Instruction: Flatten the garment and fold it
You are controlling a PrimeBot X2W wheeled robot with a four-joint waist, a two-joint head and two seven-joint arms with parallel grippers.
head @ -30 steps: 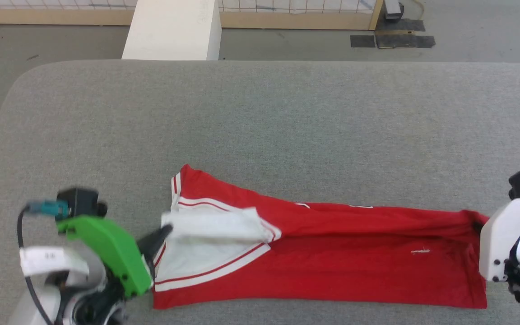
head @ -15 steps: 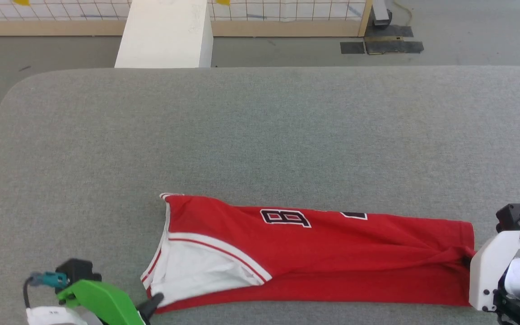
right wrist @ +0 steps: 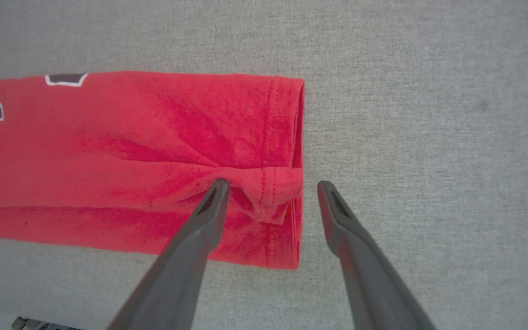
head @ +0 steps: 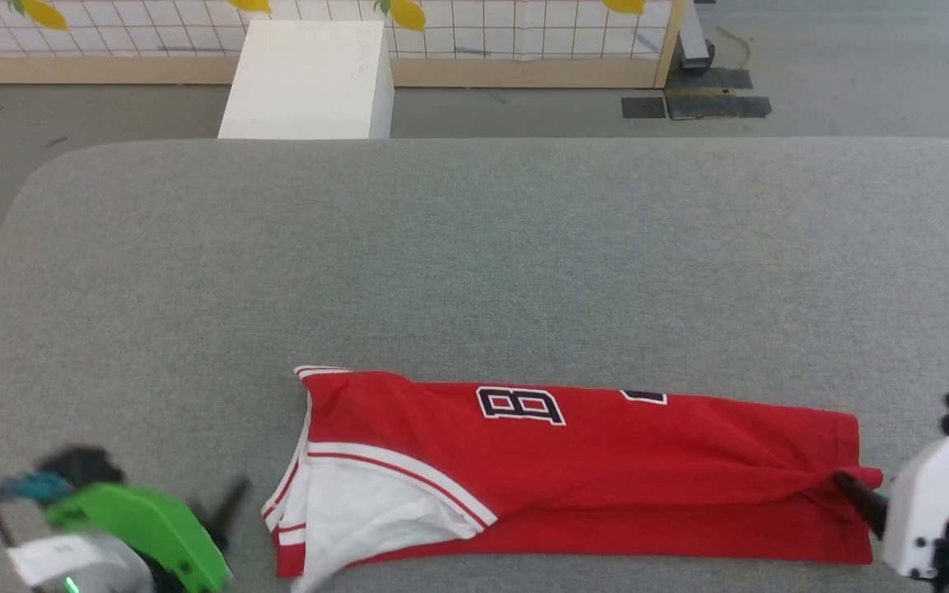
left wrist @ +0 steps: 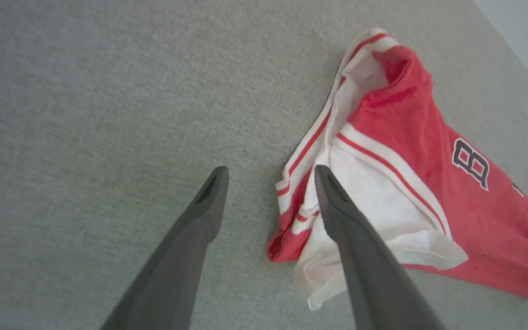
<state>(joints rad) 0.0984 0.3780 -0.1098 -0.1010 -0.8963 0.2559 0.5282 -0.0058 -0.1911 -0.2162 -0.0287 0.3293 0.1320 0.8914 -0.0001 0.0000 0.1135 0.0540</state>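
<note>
Dark-grey fingers of the left claw point(left wrist: 271, 169) stand wide apart with nothing between them, over bare grey table point(head: 474, 247) just beside the sleeve end of the shirt point(head: 606, 469). In the head view this claw is blurred. The right claw point(right wrist: 272, 183) is spread wide too, astride a bunched pucker in the hem: 1 finger lies over red cloth, the other over the table just past the hem edge. I cannot tell whether the right claw touches the cloth.

Between the 2 claws the shirt lies along the near edge of the table as a long red strip. Its white sleeve point(head: 359, 511), trimmed with red and white stripes, sits rumpled at the left end, and the stitched hem is at the right end. Along the far fold, 1 black letter with a white outline reads "B" point(head: 520, 405); the next character is cut off by the fold and unreadable. Beyond the table stand a white box point(head: 310, 78) and a gridded panel with yellow shapes point(head: 409, 15).
</note>
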